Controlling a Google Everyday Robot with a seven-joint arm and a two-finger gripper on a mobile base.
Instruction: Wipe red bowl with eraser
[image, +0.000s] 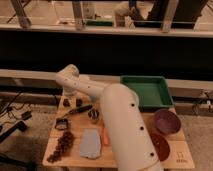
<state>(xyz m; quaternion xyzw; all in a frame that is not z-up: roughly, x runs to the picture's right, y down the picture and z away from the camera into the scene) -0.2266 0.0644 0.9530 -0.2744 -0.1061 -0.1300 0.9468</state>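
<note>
The red bowl (161, 146) sits at the table's right front, its left part hidden behind my white arm. My gripper (73, 103) hangs from the wrist over the table's back left corner, far from the bowl. Its two dark fingers (66, 102) point down, stand apart and reach close to the tabletop. I cannot make out the eraser as a separate black block; if it lies under the gripper, it is hidden there.
A dark purple bowl (166, 121) stands behind the red one. A green tray (148, 91) is at the back right. A black-handled utensil (77, 111), a small can (93, 115), a blue-grey sponge (91, 144), an orange stick (105, 136) and a dark cluster (62, 145) lie on the left half.
</note>
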